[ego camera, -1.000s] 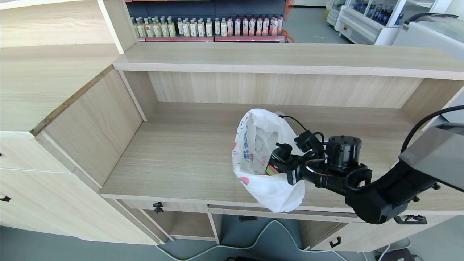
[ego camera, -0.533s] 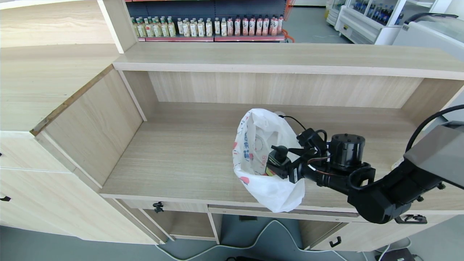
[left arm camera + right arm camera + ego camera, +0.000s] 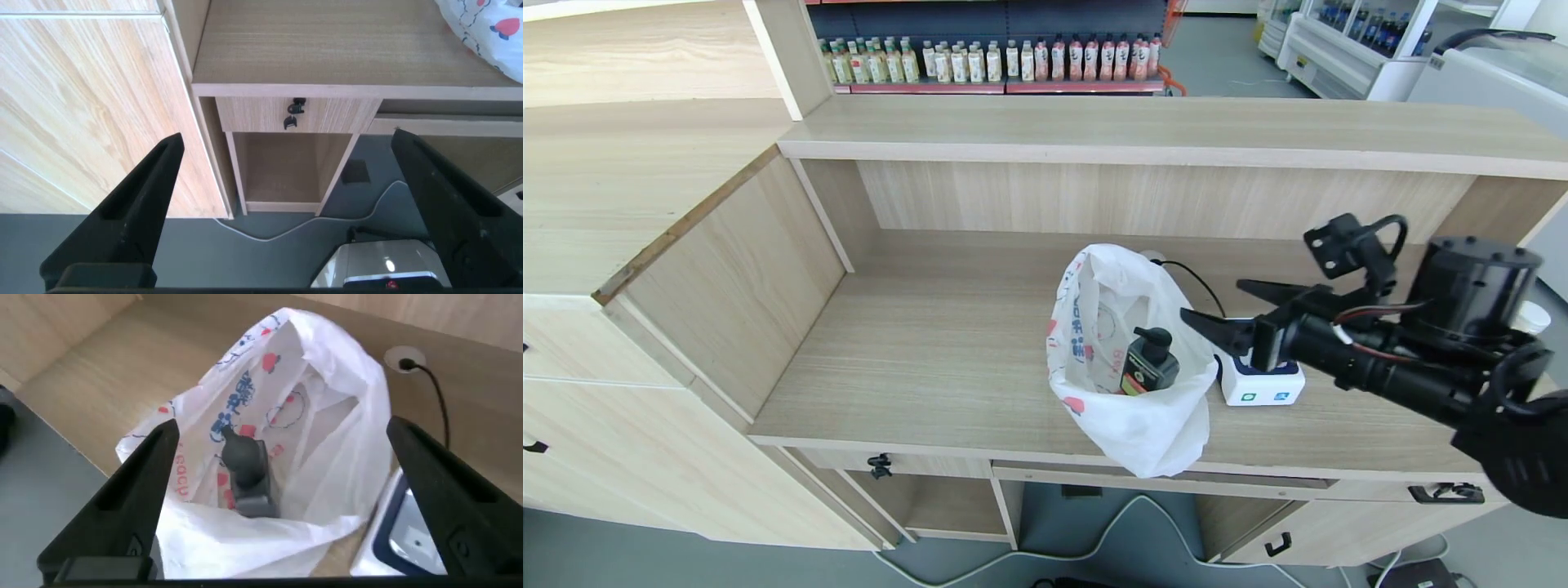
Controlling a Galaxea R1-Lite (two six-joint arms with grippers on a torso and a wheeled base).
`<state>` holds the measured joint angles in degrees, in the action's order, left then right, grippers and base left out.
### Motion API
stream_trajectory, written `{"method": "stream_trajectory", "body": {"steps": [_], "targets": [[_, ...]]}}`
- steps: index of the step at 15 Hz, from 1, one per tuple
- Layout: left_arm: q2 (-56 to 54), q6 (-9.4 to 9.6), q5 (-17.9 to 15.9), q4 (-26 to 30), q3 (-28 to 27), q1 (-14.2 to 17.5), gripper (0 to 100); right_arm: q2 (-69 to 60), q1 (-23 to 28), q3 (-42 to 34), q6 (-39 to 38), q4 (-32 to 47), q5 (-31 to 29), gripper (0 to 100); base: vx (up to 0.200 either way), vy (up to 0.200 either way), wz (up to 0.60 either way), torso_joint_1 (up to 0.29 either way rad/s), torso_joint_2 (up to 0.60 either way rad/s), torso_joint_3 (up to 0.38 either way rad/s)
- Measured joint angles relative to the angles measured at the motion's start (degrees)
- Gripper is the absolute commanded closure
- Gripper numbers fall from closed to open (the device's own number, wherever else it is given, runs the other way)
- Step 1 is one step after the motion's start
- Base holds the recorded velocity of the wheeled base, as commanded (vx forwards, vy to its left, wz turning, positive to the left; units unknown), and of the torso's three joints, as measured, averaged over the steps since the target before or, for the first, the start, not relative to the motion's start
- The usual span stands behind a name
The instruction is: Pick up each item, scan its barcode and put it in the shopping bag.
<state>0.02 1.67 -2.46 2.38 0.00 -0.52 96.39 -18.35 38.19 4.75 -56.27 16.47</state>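
Bottle (image 3: 1150,363) in the bag (image 3: 1143,433), right gripper (image 3: 1213,300) empty near its mouth.
The dark pump bottle sits inside the white bag on the counter (image 3: 931,359). The right gripper hangs with fingers spread, touching nothing. The head view takes in a white scanner (image 3: 1262,385) just beside the bag, with a cable (image 3: 1188,273) running toward the back. The right wrist view looks down into the bag onto the bottle's pump. The left wrist view has the left gripper (image 3: 286,137), fingers wide apart, low in front of the counter's drawer (image 3: 327,114), floor below.
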Motion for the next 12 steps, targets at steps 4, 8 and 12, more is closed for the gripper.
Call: {"method": "stream_trajectory", "body": {"steps": [4,8,12], "targets": [[0.0,-0.01,0.0,0.0,0.0,0.0,0,-18.2,11.8,-7.1,2.4,17.8,-4.9,0,0.000,0.000,0.00,0.000,0.00,0.000],[0.0,-0.01,0.0,0.0,0.0,0.0,0,-32.0,22.6,-14.8,4.3,27.8,-6.6,0,0.000,0.000,0.00,0.000,0.00,0.000],[0.0,0.05,0.0,0.0,0.0,0.0,0,-37.1,24.4,-15.5,4.3,28.1,-8.8,0,0.000,0.000,0.00,0.000,0.00,0.000]]}}
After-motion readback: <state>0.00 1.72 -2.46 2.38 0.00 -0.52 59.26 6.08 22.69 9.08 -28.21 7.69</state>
